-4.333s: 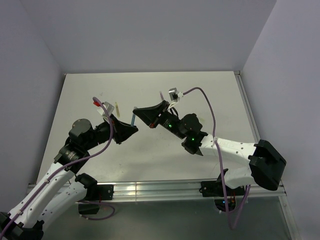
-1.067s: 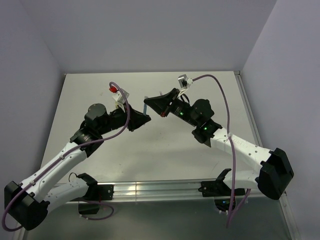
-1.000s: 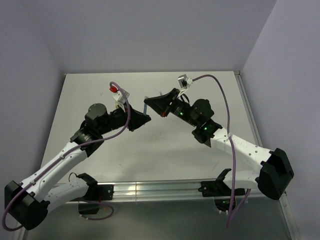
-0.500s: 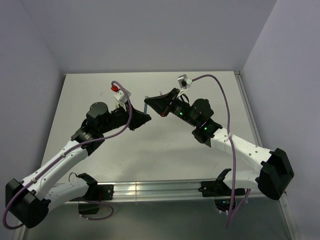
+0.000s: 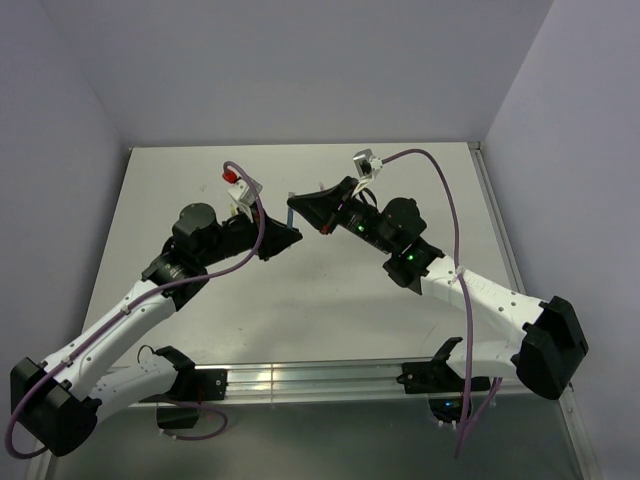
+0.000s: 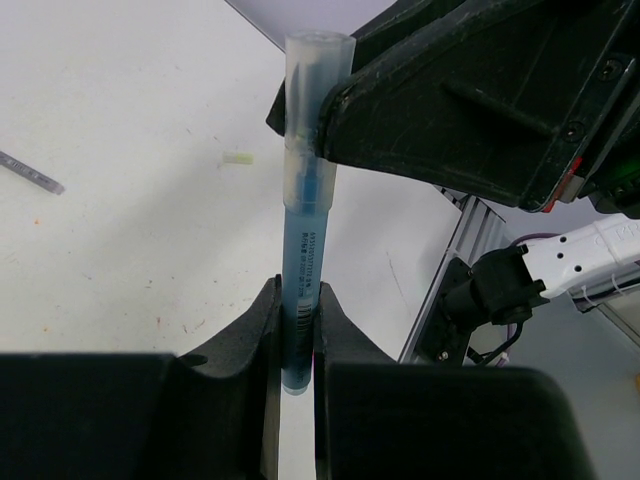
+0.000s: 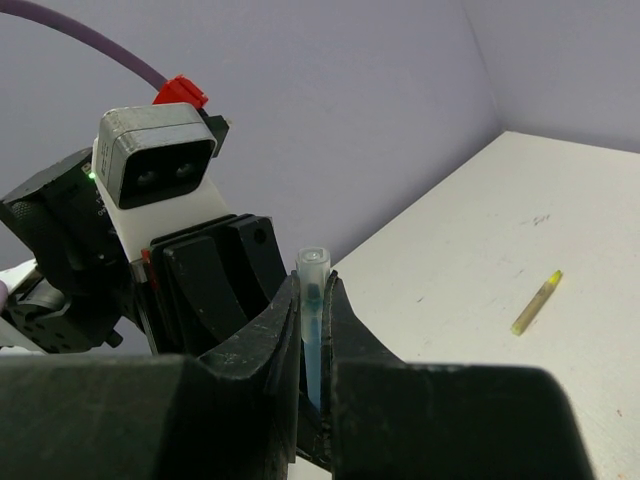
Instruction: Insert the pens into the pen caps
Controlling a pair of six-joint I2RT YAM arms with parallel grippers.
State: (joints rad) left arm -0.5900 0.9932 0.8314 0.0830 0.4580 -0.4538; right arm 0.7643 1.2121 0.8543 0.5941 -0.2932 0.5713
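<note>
A blue pen (image 6: 300, 260) stands upright between the fingers of my left gripper (image 6: 297, 292), which is shut on its lower barrel. Its tip end sits inside a translucent pen cap (image 6: 318, 95). My right gripper (image 7: 314, 285) is shut on that pen cap (image 7: 313, 268), and the blue shows through the cap. In the top view the left gripper (image 5: 292, 233) and right gripper (image 5: 294, 204) meet above the table's middle with the blue pen (image 5: 290, 216) between them. A yellow pen (image 7: 536, 302), a grey-purple pen (image 6: 30, 172) and a loose pale pen cap (image 6: 238, 158) lie on the table.
The white table (image 5: 400, 190) has grey walls on three sides and a metal rail (image 5: 320, 378) along its near edge. The left wrist camera block (image 7: 158, 170) sits close behind the held cap. The right arm's purple cable (image 5: 440, 200) arcs over the right side.
Over the last second the two grippers stay joined on the pen and cap, drifting only slightly. Since the earliest frame both arms have carried them rightwards and farther back.
</note>
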